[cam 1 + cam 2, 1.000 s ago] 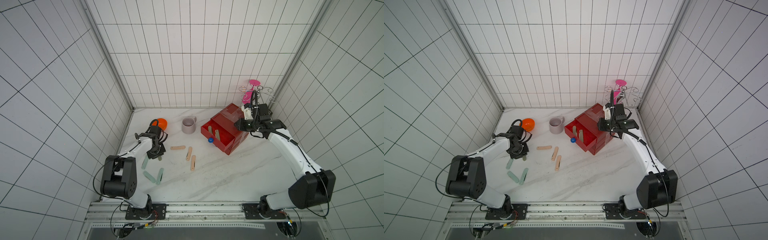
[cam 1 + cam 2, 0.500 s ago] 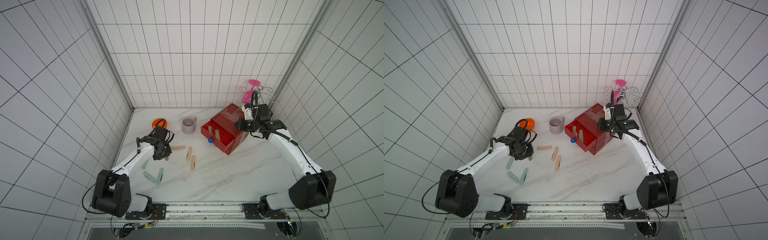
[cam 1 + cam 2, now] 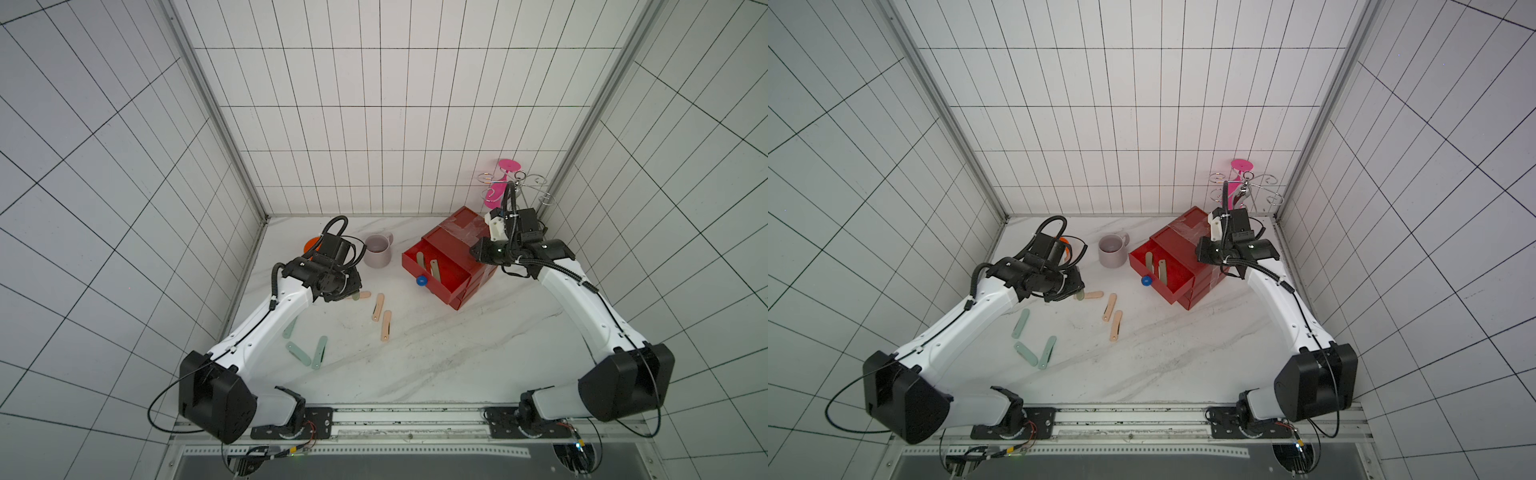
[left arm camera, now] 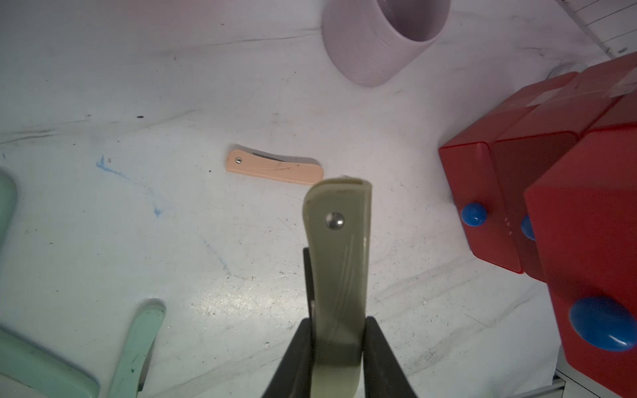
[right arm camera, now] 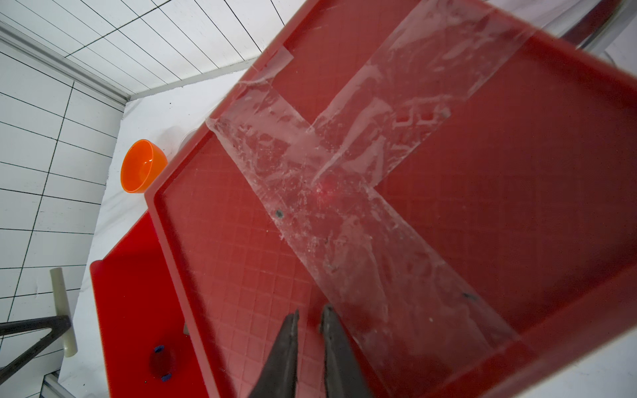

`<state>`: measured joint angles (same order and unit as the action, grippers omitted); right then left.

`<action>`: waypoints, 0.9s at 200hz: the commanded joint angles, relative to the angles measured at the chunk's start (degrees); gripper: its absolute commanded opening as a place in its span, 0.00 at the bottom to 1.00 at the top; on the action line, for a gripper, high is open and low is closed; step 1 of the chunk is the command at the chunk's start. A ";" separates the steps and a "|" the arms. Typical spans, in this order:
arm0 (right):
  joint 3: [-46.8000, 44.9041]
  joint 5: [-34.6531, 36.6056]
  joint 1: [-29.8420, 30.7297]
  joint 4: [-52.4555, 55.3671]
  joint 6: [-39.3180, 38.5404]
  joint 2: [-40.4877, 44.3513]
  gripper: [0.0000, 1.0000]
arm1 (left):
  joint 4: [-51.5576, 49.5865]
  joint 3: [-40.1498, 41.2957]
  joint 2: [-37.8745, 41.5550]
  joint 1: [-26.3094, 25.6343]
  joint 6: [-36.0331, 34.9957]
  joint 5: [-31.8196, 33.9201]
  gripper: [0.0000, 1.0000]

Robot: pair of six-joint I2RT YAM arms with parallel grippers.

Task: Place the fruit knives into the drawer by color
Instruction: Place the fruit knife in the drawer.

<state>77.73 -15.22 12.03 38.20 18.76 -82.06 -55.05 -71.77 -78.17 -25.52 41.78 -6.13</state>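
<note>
My left pincer, clamped on an olive-grey folded plastic fruit knife, has swung right toward the red plastic three-drawer chest (top drawer open, two olive ones inside), so I judge the drop comes next. Right pincer, nearly closed and empty, sits over its taped top.

Red drawer has a blue knob; olive knife, peach knife.
</note>
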 commanded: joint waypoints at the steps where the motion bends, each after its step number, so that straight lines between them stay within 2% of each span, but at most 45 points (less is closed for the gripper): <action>1: -2.00 3.17 -0.03 17.40 0.58 -3.46 0.17 | -1.40 -4.76 -2.49 -2.40 2.21 0.01 0.27; 133: -2.06 2.47 -0.08 19.12 -0.31 -4.86 0.17 | -8.05 -42.49 -26.53 -15.46 2.50 -0.19 0.28; 180: -2.31 2.30 -0.03 19.17 -0.72 -5.52 0.17 | -8.69 -50.14 -32.65 -18.90 3.47 -0.99 0.28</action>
<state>79.11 -15.11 12.03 39.86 18.72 -83.05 -62.24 -118.61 -108.20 -42.85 44.14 -6.61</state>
